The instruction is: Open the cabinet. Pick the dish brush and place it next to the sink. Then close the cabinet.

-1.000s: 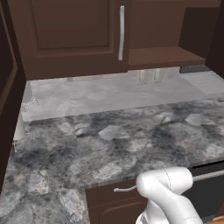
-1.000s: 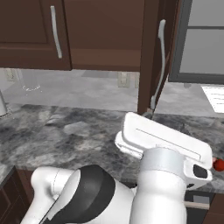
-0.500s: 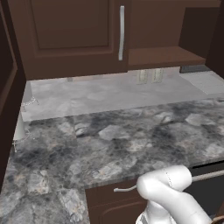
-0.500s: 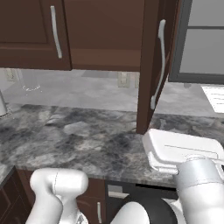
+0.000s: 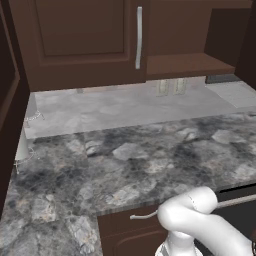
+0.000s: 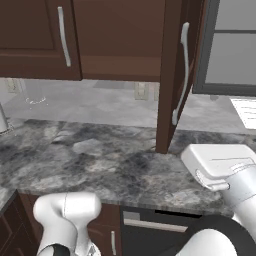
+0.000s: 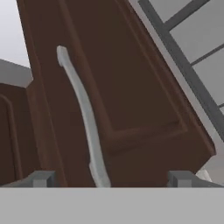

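Note:
The cabinet [image 5: 80, 40] hangs above the counter. Its left door is shut, with a vertical silver handle [image 5: 139, 37]. The right door [image 6: 167, 75] stands swung out, seen edge-on, and an inner shelf [image 5: 185, 65] is bare where it shows. In the hand view this open door [image 7: 131, 87] and its bar handle [image 7: 83, 118] are close in front of my gripper [image 7: 111, 181], whose fingertips [image 7: 41, 179] stand wide apart with nothing between them. My white hand [image 6: 220, 162] hovers low, right of the door. The dish brush and the sink basin are out of view.
A grey granite counter [image 5: 130, 155] runs below the cabinet. A thin chrome curl [image 6: 35, 100] and a pale upright item [image 5: 22, 145] stand at the far left. A dark panel [image 5: 6, 100] juts in at the left edge. A grey-framed glass front [image 6: 230, 45] is at right.
My hand has swung to the right across the right base view and now sits beside the open door. The door and counter have stayed put.

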Controlling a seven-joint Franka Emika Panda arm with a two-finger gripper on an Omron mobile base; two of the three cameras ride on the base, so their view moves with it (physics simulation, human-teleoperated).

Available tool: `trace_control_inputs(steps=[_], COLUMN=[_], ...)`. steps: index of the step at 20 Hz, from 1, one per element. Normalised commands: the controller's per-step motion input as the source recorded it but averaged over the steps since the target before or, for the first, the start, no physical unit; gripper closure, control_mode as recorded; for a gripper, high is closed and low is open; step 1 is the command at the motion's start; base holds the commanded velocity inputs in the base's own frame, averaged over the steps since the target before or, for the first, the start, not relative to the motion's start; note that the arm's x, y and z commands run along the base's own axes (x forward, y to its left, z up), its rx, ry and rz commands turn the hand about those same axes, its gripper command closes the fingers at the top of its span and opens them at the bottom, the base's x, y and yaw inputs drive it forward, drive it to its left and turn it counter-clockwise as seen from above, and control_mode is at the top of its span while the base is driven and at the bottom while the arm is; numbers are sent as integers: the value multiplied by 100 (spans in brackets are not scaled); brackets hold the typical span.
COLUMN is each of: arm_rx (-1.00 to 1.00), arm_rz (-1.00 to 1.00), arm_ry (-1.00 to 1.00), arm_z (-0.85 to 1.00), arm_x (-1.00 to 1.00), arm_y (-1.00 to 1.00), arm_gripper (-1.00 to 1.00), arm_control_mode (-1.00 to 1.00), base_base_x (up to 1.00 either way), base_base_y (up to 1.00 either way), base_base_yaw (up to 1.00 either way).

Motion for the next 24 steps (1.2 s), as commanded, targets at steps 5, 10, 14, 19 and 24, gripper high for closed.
trace_control_inputs(steps=[5,10,14,19,24], arm_rx=[0,0,0,0,0], arm_rz=[10,6,3,3,2], arm_ry=[0,-1,0,0,0], arm_z=[-2,-8,-23,-9,0], arm_x=[33,41,65,53,11], arm_y=[0,0,0,0,3], arm_gripper=[-100,-100,-100,-100,-100], arm_control_mode=[-100,-100,-100,-100,-100], base_base_x=[0,0,0,0,0], base_base_y=[0,0,0,0,0], base_base_yaw=[0,0,0,0,0])
